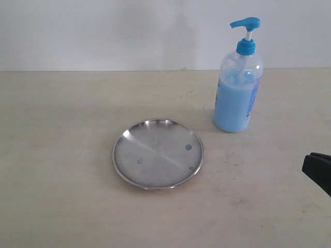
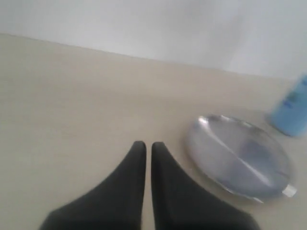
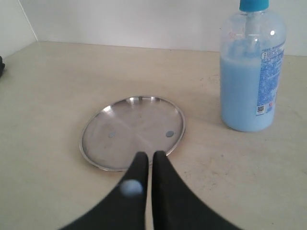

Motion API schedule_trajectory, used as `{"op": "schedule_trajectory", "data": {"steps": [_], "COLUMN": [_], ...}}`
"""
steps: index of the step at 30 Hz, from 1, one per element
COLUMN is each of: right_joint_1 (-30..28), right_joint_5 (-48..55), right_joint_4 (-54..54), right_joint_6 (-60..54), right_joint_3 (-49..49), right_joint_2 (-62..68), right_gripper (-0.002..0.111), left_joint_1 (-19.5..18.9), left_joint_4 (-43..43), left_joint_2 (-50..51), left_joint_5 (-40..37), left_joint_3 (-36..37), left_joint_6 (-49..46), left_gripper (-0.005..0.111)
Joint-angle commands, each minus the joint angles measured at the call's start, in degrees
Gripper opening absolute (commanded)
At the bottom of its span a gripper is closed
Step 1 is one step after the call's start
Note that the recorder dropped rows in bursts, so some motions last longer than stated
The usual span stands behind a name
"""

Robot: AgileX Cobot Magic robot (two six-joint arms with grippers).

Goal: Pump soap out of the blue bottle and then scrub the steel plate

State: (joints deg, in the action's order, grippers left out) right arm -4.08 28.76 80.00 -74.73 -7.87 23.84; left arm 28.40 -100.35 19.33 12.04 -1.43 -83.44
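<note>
Seen from off the arms, the steel plate point(image 1: 158, 154) lies flat near the middle of the tabletop point(image 1: 62, 155), and the blue bottle point(image 1: 239, 93) stands upright just beyond its far right rim, near it but not touching. The pump head point(image 1: 245, 23) is up, with its spout turned toward the plate side. Three small soap drops point(image 1: 188, 147) already dot the plate, so I'd judge some pumping has been done. No scrubber shows anywhere, and only a dark tip of the right pincer point(image 1: 315, 166) pokes in at the right edge. From the left wrist, the left pincer point(image 2: 144, 146) has its fingers pressed almost together, holding nothing and hovering over bare tabletop, with the plate beside it and the bottle blurred beyond. From the right wrist, the right pincer point(image 3: 149, 157) is likewise drawn nearly shut and empty, its tips high above the tabletop (a pale bluish blob sits on one finger, maybe soap, though I can't be sure). To pump well, I'd come down squarely on the head from above and push straight, since a sideways shove could tip so tall a bottle. The other pincer could steady its body.
</note>
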Motion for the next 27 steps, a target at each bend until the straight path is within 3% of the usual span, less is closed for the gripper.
{"op": "schedule_trajectory", "data": {"steps": [1,7,23,25,27], "right_joint_1": [0.1,0.1,0.1,0.1,0.1], "right_joint_5": [-0.2,-0.1,0.6,1.7,3.7], "right_joint_4": [0.7,0.7,1.8,4.4,6.1], "right_joint_6": [-0.4,-0.1,0.7,-0.3,-5.1], "right_joint_3": [0.5,0.5,0.5,0.0,-1.9], "right_joint_2": [0.9,0.9,0.9,0.9,0.9], "right_gripper": [0.0,0.0,0.0,0.0,0.0], "left_joint_1": [0.1,0.1,0.1,-2.3,-9.0], "left_joint_4": [0.4,0.4,0.4,0.4,0.4], "left_joint_2": [0.0,0.0,-1.7,-4.6,-7.6], "left_joint_5": [-22.8,-33.2,-30.6,-31.5,-34.9], "left_joint_3": [1.4,-1.2,-1.1,-0.8,-0.7], "left_joint_6": [-2.2,-20.1,-21.2,-21.2,-21.2], "left_gripper": [0.004,0.004,0.004,0.004,0.004]}}
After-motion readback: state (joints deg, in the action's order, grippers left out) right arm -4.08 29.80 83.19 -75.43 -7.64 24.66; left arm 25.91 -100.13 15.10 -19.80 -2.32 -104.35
